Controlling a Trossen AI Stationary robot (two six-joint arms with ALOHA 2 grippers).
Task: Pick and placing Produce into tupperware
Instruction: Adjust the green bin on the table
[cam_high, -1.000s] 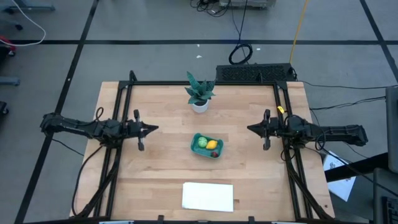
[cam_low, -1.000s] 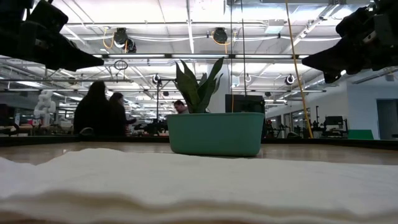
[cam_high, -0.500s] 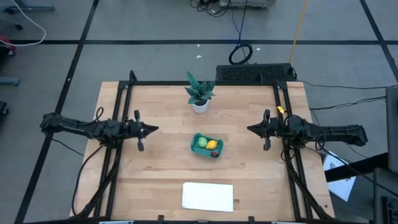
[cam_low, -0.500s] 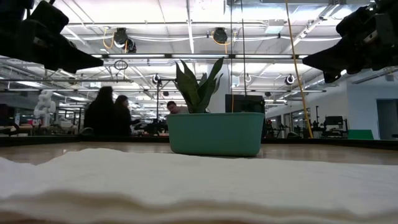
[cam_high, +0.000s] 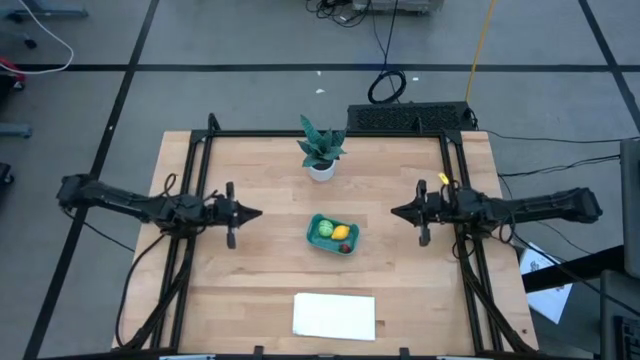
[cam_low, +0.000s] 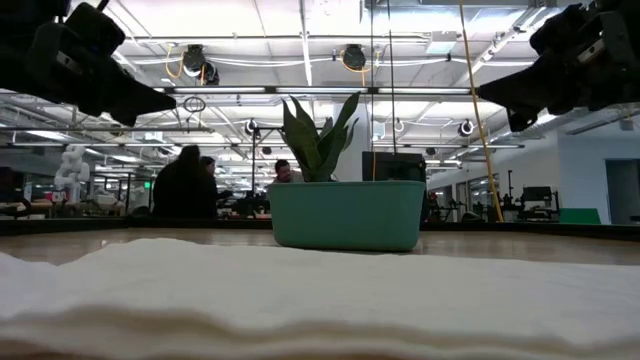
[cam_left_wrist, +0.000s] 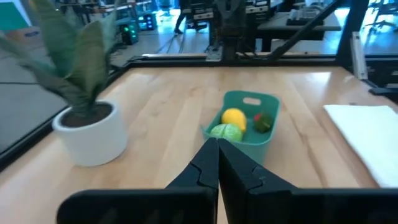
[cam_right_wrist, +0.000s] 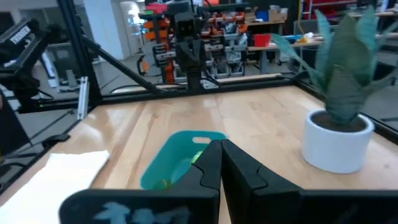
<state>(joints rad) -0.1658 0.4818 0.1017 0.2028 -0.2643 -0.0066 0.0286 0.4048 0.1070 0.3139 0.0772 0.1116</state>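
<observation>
You have a light wooden table (cam_high: 260, 270) with a black metal frame (cam_high: 330, 133) around its edges. Toward the far edge stands a spiky green potted plant (cam_high: 321, 147) in a white pot (cam_left_wrist: 92, 134). Near the front edge lies a flat white sheet (cam_high: 334, 315). Beyond the table, a black keyboard (cam_high: 410, 117) rests on the grey floor, with cables (cam_high: 386, 85) nearby. 3 people (cam_low: 190, 185) show in the room behind.

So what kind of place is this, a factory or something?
More likely a robotics lab or workshop. Two robot arms, with the left gripper and right gripper, flank a wooden table. Behind it are workbenches with equipment, and people sit under industrial ceiling lights.
</observation>
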